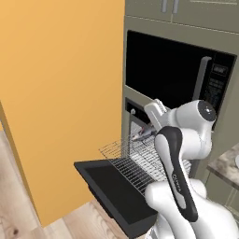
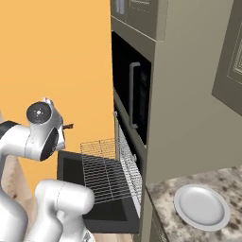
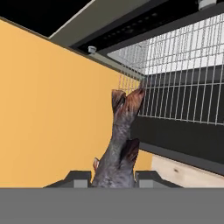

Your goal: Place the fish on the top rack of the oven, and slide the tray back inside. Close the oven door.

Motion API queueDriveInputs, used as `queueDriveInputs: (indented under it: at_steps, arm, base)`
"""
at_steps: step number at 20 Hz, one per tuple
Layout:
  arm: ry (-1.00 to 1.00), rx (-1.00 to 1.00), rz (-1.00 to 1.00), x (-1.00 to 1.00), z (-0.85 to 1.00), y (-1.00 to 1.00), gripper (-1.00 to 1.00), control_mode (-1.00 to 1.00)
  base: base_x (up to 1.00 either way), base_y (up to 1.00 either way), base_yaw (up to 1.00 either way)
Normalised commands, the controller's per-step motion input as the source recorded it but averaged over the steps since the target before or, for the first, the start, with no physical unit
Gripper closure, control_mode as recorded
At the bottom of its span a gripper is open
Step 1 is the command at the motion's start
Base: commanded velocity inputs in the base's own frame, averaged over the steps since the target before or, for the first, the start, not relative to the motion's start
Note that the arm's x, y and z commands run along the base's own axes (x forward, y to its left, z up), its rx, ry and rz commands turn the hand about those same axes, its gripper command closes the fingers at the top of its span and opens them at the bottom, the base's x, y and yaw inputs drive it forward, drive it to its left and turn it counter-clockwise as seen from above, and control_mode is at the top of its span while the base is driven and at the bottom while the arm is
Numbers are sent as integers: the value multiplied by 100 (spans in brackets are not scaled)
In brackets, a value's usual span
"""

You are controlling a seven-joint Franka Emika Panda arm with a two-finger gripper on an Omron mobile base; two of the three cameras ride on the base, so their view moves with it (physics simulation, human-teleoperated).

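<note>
The dark grey fish [image 3: 119,140] hangs tail-out between my fingertips [image 3: 147,177], and my gripper [image 3: 113,179] is shut on it. The fish [image 1: 143,135] is held up high, still short of the front edge of the top rack [image 1: 135,161]. This silver wire grid is pulled out of the oven [image 1: 138,100] over the oven door [image 1: 112,189], which lies fully open and flat. From the right base view the rack [image 2: 106,172] and the door [image 2: 75,182] show too, with the fish's tail [image 2: 68,126] peeking past my arm.
A black microwave [image 1: 172,70] with a vertical grey handle [image 2: 133,94] sits above the oven. An orange wall [image 1: 60,93] stands close on the left. A round white plate [image 2: 201,206] rests on the speckled counter [image 2: 165,208] to the right.
</note>
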Motion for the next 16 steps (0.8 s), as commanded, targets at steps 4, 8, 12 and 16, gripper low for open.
queueDriveInputs:
  at_steps: [4,8,12,16]
  arm:
    - [6,-3,0,5,-14,15,100,-100]
    - [17,-5,0,7,-18,9,100,-100]
    - [18,-7,0,19,-35,6,100,-100]
    - [14,-5,-1,44,-38,1,100,-100]
  base:
    - [0,0,0]
    - [0,0,0]
    - [0,0,0]
    - [0,0,0]
